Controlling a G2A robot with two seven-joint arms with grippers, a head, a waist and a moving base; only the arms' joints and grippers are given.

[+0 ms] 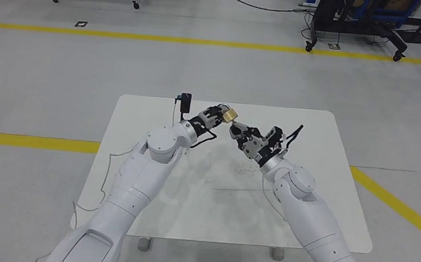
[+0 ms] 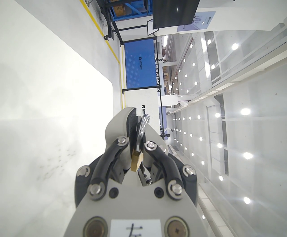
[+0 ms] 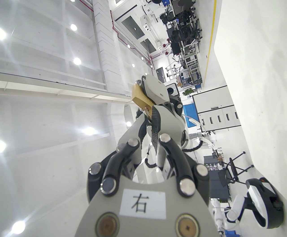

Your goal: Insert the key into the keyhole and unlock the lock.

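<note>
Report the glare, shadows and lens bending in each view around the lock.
Top view: even light, soft shadows on the table, lock plain. Left wrist view: table glares white, lamps flare, lock shaded in the left gripper. Right wrist view: lamps streak, straight edges bow, lock and key brightly lit.

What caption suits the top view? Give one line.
Over the table, left claw grips the brass padlock; right claw holds the key to it.
</note>
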